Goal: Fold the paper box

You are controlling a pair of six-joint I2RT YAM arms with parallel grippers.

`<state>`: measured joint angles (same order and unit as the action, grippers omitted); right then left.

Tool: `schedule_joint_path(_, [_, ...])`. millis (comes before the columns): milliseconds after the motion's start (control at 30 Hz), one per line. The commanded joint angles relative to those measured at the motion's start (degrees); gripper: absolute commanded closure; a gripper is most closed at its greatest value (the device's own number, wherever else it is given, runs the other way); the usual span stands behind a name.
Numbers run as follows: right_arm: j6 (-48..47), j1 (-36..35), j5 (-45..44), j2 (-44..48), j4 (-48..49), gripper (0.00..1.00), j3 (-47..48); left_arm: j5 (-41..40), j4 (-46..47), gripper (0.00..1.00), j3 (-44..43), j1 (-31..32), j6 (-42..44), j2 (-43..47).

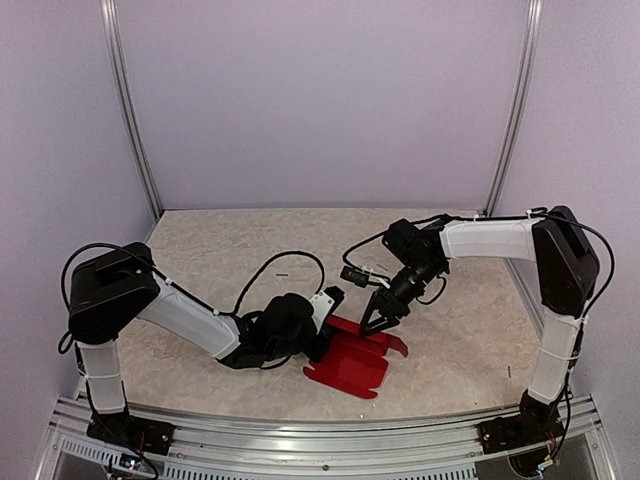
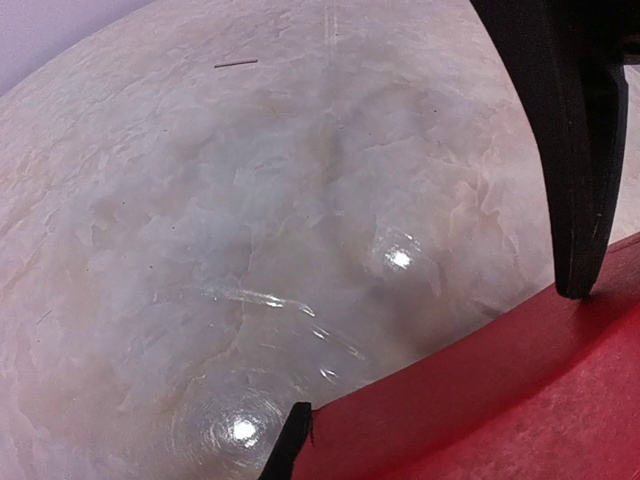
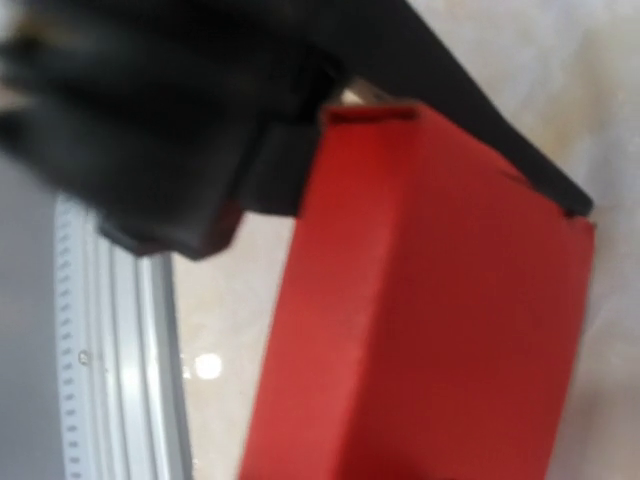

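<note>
The paper box (image 1: 348, 365) is bright red card, partly folded with raised walls, lying at the table's near middle. My left gripper (image 1: 327, 318) is at its left edge. In the left wrist view (image 2: 435, 365) the fingers are nearly closed, and both tips touch the edge of the red card (image 2: 520, 400). My right gripper (image 1: 378, 324) is at the box's far edge with its fingers spread. The right wrist view is blurred: a raised red panel (image 3: 430, 300) fills it and one finger (image 3: 500, 130) runs along its top edge. The other finger is a blurred black shape at the top left.
An aluminium rail (image 1: 320, 440) runs along the near table edge and also shows in the right wrist view (image 3: 120, 380). Frame posts (image 1: 130, 110) (image 1: 515, 100) stand at the back corners. A black cable (image 1: 290, 258) loops behind the left gripper.
</note>
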<state>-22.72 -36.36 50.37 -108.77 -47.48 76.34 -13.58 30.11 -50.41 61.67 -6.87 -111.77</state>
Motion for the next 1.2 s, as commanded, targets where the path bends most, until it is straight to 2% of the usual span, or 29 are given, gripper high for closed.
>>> schedule_joint_path(0, [2.41,-0.38,-3.33,-2.55,0.56,0.57,0.2,0.02,3.37,0.9,0.29,-0.71,0.72,-2.14])
schedule_joint_path(133, [4.17,-0.27,-4.66,-3.36,2.09,0.64,-0.28,0.79,5.04,0.9,0.12,-1.33,0.61,-3.96])
schedule_joint_path(300, [5.28,0.22,-5.93,-4.43,2.85,0.66,-0.6,-0.3,7.62,0.83,1.15,-1.38,0.29,-5.41])
schedule_joint_path(433, [5.48,0.82,-5.72,-5.36,2.67,0.67,-0.24,-2.11,12.39,0.78,5.26,-0.52,0.57,-3.7])
schedule_joint_path(633, [5.17,1.64,-4.4,-6.18,1.75,0.67,0.74,-7.55,14.85,0.73,8.75,1.84,2.3,-0.51])
schedule_joint_path(867, [4.5,1.73,-2.77,-6.62,0.72,0.66,1.22,-8.96,19.82,0.74,11.69,2.93,3.58,1.35])
schedule_joint_path(1167, [4.17,1.69,-1.59,-6.73,0.25,0.66,1.19,-6.82,20.52,0.82,8.43,1.69,4.65,-1.48])
